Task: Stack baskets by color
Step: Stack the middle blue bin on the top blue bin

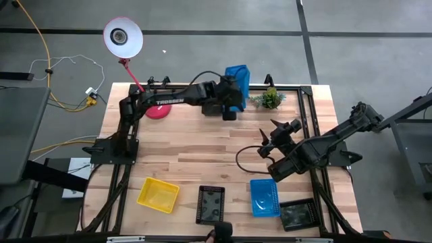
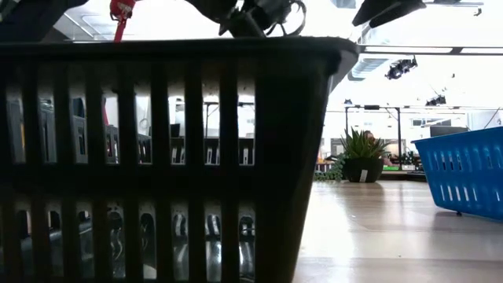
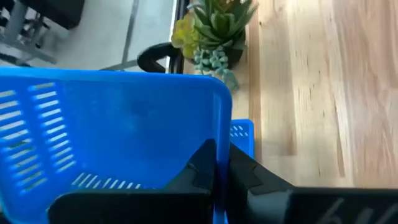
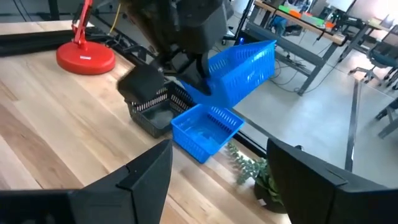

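My left gripper [image 1: 231, 94] reaches over the table's far edge, shut on a blue basket [image 4: 245, 62] that hangs tilted in the air. Under it, a second blue basket [image 4: 205, 130] and a black basket [image 4: 152, 112] stand side by side on the table on their bases. Along the near edge lie a yellow basket [image 1: 158, 194], a black basket [image 1: 210, 204], a blue basket [image 1: 264, 196] and another black basket [image 1: 297, 214]. My right gripper [image 1: 271, 139] hovers open over the table's right half, holding nothing. My left gripper pinches one wall of the blue basket at its rim [image 3: 222, 140]. One finger [image 3: 196, 177] is inside the basket and the other [image 3: 252, 177] outside. The basket is lifted clear of the table and tilted, above the blue basket [image 3: 242, 132] on the table.
A small green plant [image 1: 269, 98] stands at the far edge just right of the held basket. The pink lamp's base [image 1: 158, 111] sits far left, its head [image 1: 123, 37] beyond the table. Bare wood lies across the table's middle.
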Tool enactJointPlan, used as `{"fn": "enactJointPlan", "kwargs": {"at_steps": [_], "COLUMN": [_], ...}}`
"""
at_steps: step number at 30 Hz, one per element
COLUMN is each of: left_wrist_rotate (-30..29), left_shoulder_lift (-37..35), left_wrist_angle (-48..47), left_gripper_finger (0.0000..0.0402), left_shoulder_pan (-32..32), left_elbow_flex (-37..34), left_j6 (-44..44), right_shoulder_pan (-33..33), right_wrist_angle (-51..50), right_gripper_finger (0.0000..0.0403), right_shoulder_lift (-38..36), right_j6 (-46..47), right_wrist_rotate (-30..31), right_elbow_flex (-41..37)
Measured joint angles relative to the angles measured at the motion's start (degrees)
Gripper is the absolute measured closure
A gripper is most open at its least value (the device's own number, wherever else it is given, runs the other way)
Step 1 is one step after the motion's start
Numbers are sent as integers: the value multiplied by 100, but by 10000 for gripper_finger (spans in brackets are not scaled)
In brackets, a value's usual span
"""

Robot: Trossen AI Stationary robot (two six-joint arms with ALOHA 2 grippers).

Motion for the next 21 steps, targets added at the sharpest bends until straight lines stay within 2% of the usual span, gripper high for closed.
{"fn": "enactJointPlan", "kwargs": {"at_steps": [3, 8, 12, 21], "left_wrist_rotate": [238, 201, -76, -549], "left_shoulder_lift": [200, 645, 914, 901], "left_wrist_angle": [-59, 157, 199, 48], "left_gripper_finger": [401, 401, 401, 401], "left_shoulder_pan": [65, 21, -35, -29], "left_elbow_flex": [7, 4, 1, 0], "left_j6": [-207, -206, -140, 15], "right_shoulder_pan": [0, 0, 0, 0], "right_wrist_angle": [68, 136, 152, 156], "right_gripper_finger": [153, 153, 153, 153], "right_shoulder_lift": [0, 0, 0, 0], "right_j6": [-3, 0, 2, -4], "right_wrist_rotate": [4, 11, -9, -17], "right_elbow_flex": [0, 0, 0, 0]}}
